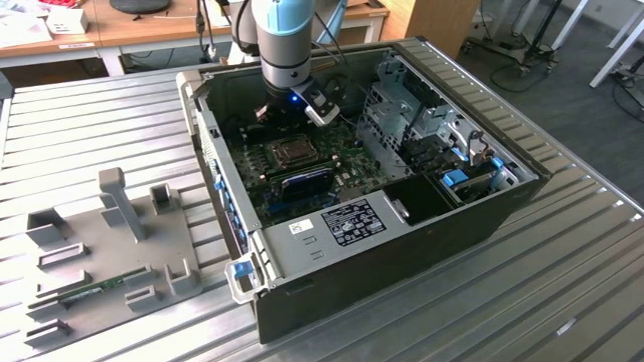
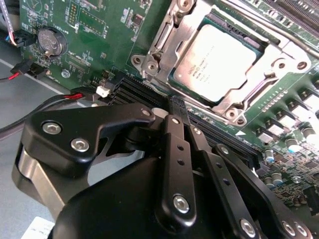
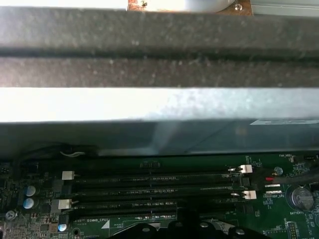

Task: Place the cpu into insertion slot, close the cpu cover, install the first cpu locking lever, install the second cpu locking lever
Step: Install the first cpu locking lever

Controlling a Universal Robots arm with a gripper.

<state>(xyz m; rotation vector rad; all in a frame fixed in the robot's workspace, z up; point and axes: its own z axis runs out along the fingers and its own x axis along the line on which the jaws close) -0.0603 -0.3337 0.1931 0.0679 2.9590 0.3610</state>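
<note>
**Chip seated, cover down, gripper hanging over the memory slots**

Black linkage of the gripper (image 2: pixel 174 117) crowds the foreground in the second wrist view, its fingers drawn together to a narrow tip with nothing between them; clenched and empty is how it reads. That tip hangs just above the long black memory slots (image 3: pixel 149 191), beside the socket rather than over it.

Just beyond, the cpu (image 2: pixel 219 62) lies flat in the insertion slot (image 1: pixel 292 151), its silver-grey top showing through the window of the cpu cover (image 2: pixel 279 62). That frame plate appears to lie down over the chip's edges, so placing and closing look done. Whether the thin locking levers along the socket's sides are hooked home I cannot tell.

In the exterior view the arm (image 1: pixel 283 45) reaches down into the open computer case (image 1: pixel 332 249), which lies on its side on the slatted metal table (image 1: pixel 90 128). A grey fixture tray (image 1: pixel 111 256) sits well apart, toward the exterior view's left.

As for handling (a judgement, not a thing seen): the chip is light, rigid and smooth-topped, with a delicate underside, so its edges would be the only place to hold it. The cover is thin springy sheet metal, best pressed on its frame. A lever would be stiff wire, slippery, resisting near the end of its travel, best caught close to its free end.
</note>
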